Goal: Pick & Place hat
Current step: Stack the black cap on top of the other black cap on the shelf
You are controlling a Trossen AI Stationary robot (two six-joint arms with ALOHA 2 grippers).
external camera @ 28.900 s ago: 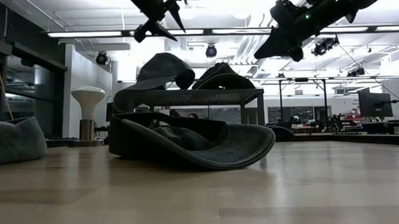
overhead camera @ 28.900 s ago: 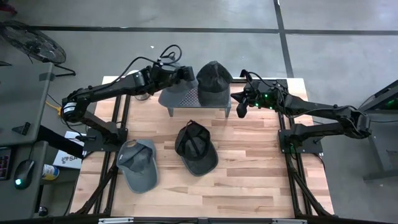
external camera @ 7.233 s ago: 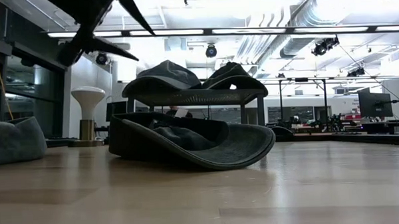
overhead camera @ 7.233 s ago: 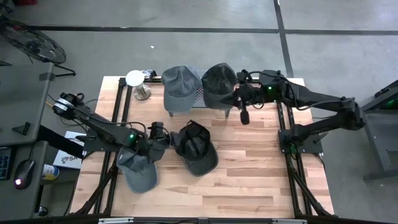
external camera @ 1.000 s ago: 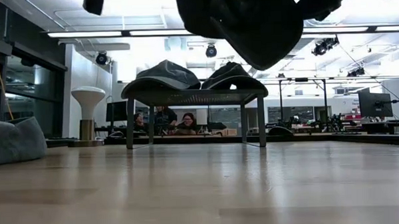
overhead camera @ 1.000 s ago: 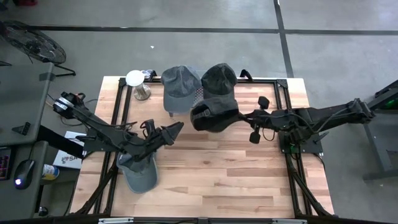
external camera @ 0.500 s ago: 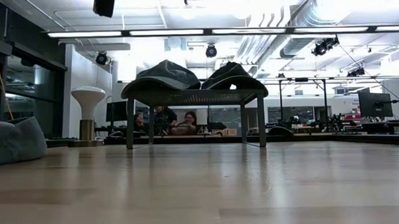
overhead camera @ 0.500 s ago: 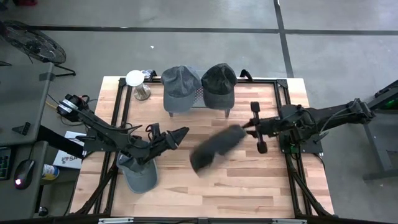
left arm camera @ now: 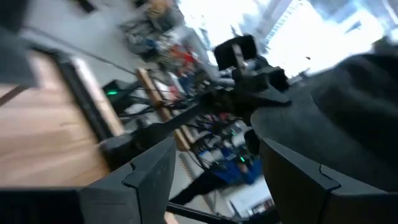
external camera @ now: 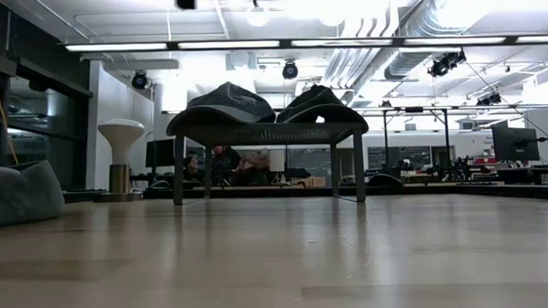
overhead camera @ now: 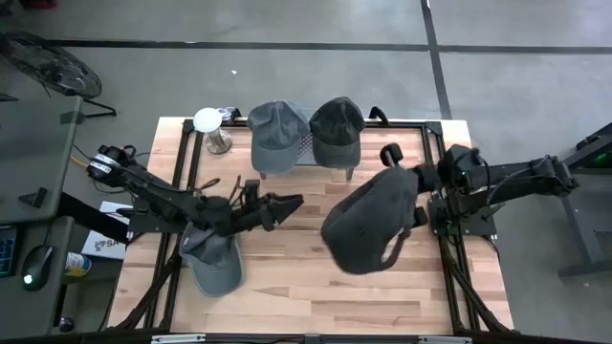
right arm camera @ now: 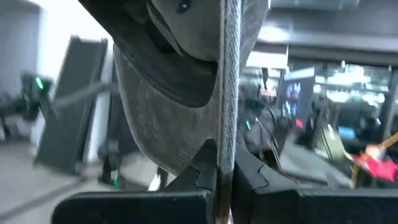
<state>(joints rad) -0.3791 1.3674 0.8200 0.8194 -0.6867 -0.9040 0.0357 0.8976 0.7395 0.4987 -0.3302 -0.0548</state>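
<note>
- High view: my right gripper [overhead camera: 413, 196] is clamped on the dark grey cap [overhead camera: 368, 222], which hangs in the air over the right half of the wooden table [overhead camera: 287, 287]. My left gripper [overhead camera: 287, 204] sits above the table's left-middle, fingers spread with nothing in them, just past the light grey cap [overhead camera: 212, 260] lying near the left edge. Two more caps, a grey-blue cap [overhead camera: 275, 134] and a dark cap [overhead camera: 337, 129], rest side by side on the small metal stand [overhead camera: 304, 153] at the back, with a white mushroom-shaped lamp [overhead camera: 207, 122] to their left
- Low view: I see both caps on the stand [external camera: 266, 131] and the lamp [external camera: 121, 141] off to the side, no gripper
- Left wrist view: my own fingers [left arm camera: 149, 171] are apart, and the lifted cap [left arm camera: 354, 118] shows beyond them with the other arm
- Right wrist view: fingers [right arm camera: 205, 180] pinched tight on the cap's fabric edge [right arm camera: 227, 81]
</note>
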